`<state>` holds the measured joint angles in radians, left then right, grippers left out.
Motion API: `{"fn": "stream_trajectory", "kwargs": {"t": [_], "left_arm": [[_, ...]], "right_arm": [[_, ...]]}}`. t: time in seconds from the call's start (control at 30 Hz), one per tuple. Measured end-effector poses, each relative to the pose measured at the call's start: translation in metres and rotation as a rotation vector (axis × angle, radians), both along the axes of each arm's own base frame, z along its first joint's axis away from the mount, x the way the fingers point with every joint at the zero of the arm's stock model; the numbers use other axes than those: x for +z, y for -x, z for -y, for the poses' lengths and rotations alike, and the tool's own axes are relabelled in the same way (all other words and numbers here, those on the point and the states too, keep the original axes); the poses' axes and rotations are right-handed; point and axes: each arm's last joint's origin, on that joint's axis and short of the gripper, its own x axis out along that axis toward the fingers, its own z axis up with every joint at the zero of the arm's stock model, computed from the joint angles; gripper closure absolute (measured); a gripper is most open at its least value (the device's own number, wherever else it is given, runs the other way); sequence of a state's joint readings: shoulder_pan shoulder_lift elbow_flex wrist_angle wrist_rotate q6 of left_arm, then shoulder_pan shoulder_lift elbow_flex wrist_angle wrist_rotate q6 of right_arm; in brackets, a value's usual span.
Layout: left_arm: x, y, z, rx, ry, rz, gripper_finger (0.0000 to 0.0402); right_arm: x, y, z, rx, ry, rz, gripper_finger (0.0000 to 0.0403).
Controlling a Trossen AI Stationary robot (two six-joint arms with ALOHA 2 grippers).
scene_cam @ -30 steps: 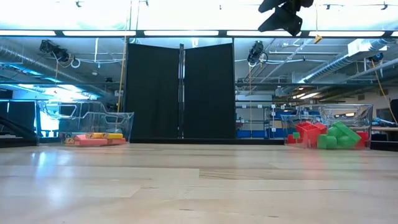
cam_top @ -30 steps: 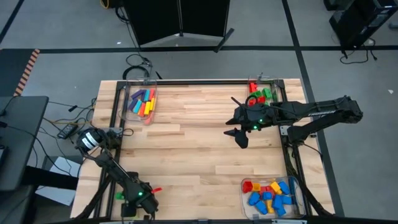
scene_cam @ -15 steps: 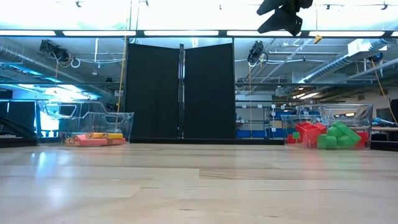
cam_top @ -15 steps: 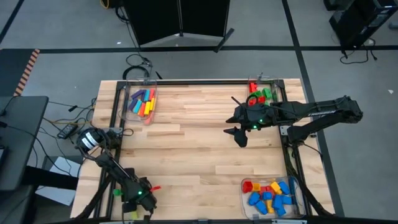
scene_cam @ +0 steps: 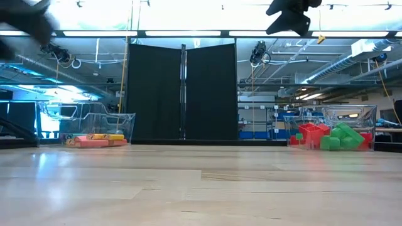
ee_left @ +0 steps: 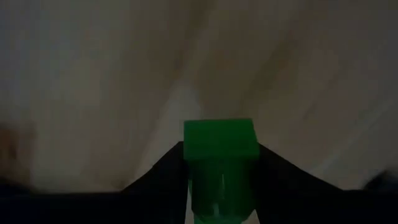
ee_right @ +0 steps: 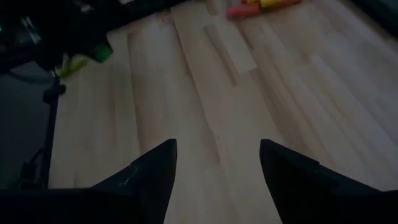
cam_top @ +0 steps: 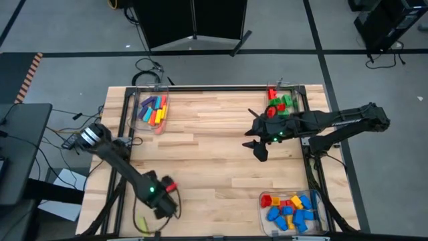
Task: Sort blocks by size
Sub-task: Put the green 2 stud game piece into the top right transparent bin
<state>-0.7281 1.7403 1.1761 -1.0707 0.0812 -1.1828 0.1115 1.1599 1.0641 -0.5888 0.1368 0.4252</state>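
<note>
Green block (ee_left: 220, 163) prob. clamped in left end effector (cam_top: 162, 203); right end effector (cam_top: 261, 151) apart, empty.

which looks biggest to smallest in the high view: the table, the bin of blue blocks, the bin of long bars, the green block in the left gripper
1. table
2. bin of blue blocks
3. bin of long bars, close to the blue bin, so unsure
4. green block, hidden here under the left gripper
</note>
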Motion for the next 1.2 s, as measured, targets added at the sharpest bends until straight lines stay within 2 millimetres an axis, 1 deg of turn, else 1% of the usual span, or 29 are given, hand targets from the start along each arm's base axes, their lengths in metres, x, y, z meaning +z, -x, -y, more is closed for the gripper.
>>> {"fn": "stream_trajectory", "kwargs": {"t": [0.07,0.33,0.43,0.53,0.63,0.83,0.9,0.93,1.1,1.2], "left_arm": [[0.017,-0.005,-0.011,0.054,-0.043,0.135,0.0267],[0.088,-0.018,-0.07,0.271,-0.246,0.718,0.0267],[0.109,-0.026,-0.091,0.306,-0.286,0.878,0.0267],[0.125,-0.037,-0.114,0.329,-0.29,0.983,0.0267],[0.134,-0.049,-0.139,0.385,-0.29,1.05,0.0267],[0.142,-0.073,-0.188,0.485,-0.253,1.171,0.0266],[0.144,-0.079,-0.203,0.497,-0.272,1.21,0.0265],[0.148,-0.082,-0.21,0.496,-0.287,1.252,0.0265],[0.161,-0.088,-0.236,0.435,-0.351,1.381,0.0264],[0.165,-0.09,-0.246,0.394,-0.348,1.428,0.0264]], "right_arm": [[-0.002,0.002,-0.002,-0.003,-0.014,-0.026,0.0162],[-0.007,0.007,-0.01,-0.024,-0.067,-0.09,0.0164],[-0.006,0.007,-0.014,-0.008,-0.069,-0.079,0.0163],[-0.003,0.005,-0.015,0.003,-0.07,-0.039,0.0161],[0.002,0.001,-0.016,0.018,-0.062,0.026,0.0162],[0.014,-0.007,-0.016,0.056,0.042,0.174,0.0164],[0.016,-0.009,-0.016,0.059,0.073,0.202,0.0163],[0.017,-0.009,-0.015,0.052,0.09,0.206,0.0163],[0.019,-0.01,-0.008,-0.073,0.184,0.22,0.0166],[0.024,-0.015,0.0,-0.169,0.222,0.286,0.0165]]}}
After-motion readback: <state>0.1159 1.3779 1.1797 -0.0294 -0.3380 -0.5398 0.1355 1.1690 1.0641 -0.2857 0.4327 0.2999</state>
